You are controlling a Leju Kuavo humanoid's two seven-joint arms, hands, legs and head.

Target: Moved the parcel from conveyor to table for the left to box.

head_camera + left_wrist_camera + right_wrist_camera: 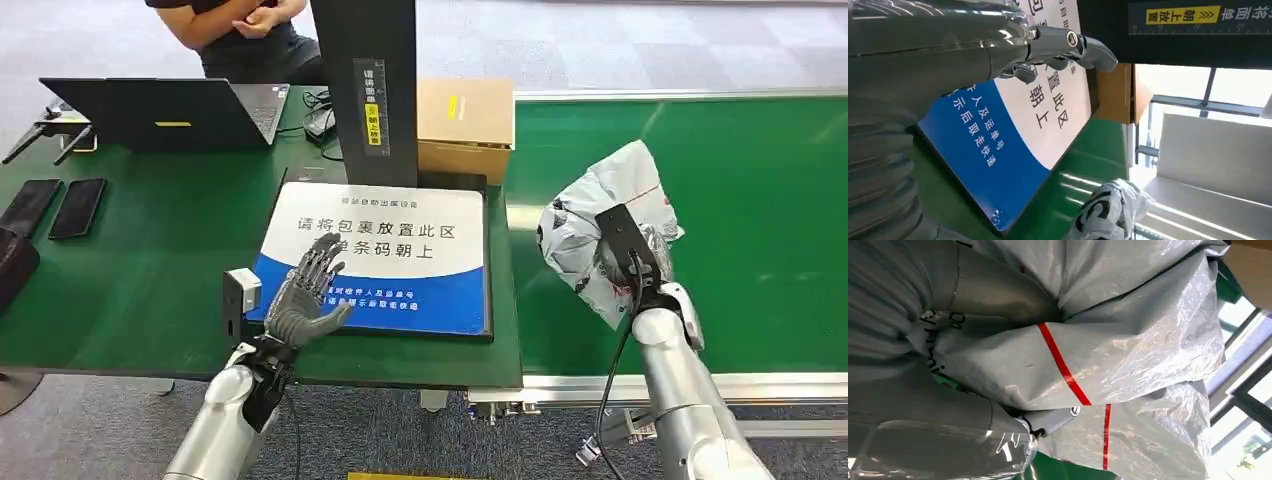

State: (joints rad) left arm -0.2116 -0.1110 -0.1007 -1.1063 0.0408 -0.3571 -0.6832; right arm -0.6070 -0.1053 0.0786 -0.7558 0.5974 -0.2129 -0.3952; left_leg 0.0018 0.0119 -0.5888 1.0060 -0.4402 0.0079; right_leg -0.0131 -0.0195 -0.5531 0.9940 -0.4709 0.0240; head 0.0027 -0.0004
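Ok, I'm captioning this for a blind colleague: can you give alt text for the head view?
The robot's right hand holds a crumpled grey plastic parcel above the green conveyor. Its left hand hovers open over a blue and white placement sign on the green table, with a cardboard box behind.

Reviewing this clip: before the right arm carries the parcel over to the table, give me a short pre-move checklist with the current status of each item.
1. Right hand has the grey parcel in its grip: ok, the bag bulges around the hand in the right wrist view.
2. Parcel lifted off the green conveyor: cannot tell.
3. Blue and white placement board free to receive it: not ok, the left hand is over its near left corner.
4. Left hand holding nothing, fingers apart: ok.
5. Path from belt to board: ok, the cardboard box and black post stand behind the board.
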